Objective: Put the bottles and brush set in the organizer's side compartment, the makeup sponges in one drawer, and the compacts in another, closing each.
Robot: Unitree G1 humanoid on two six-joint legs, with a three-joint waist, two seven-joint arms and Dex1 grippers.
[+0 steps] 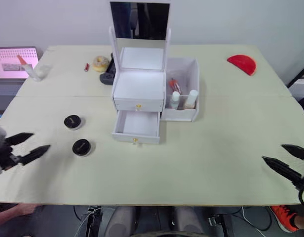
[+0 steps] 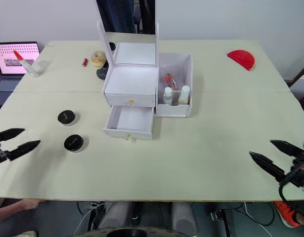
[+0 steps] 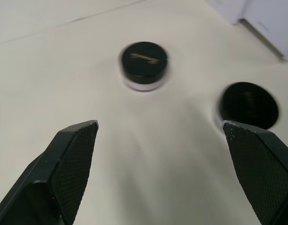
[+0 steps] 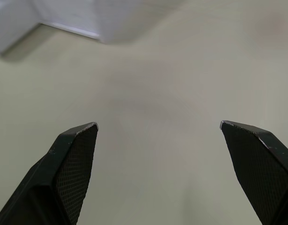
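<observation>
The white organizer (image 1: 138, 91) with its mirror stands at the table's centre. Its upper drawer is shut and its lower drawer (image 1: 137, 126) is pulled out, looking empty. Two white-capped bottles (image 1: 184, 99) and the brush set (image 1: 174, 86) stand in the side compartment (image 1: 183, 90). Two black compacts (image 1: 72, 121) (image 1: 81, 147) lie on the table left of the drawers. My left gripper (image 1: 32, 143) hovers open left of the nearer compact (image 3: 247, 104). Near the table's front right edge my right gripper (image 1: 286, 157) is open and holds nothing. The makeup sponges are out of view.
A red semicircular piece (image 1: 242, 63) lies at the back right. A toy donut, a small red item (image 1: 86, 66) and a dark object (image 1: 108, 75) sit behind the organizer on the left. A laptop (image 1: 14, 60) and a pink-tipped white tube (image 1: 28, 67) are at the far left.
</observation>
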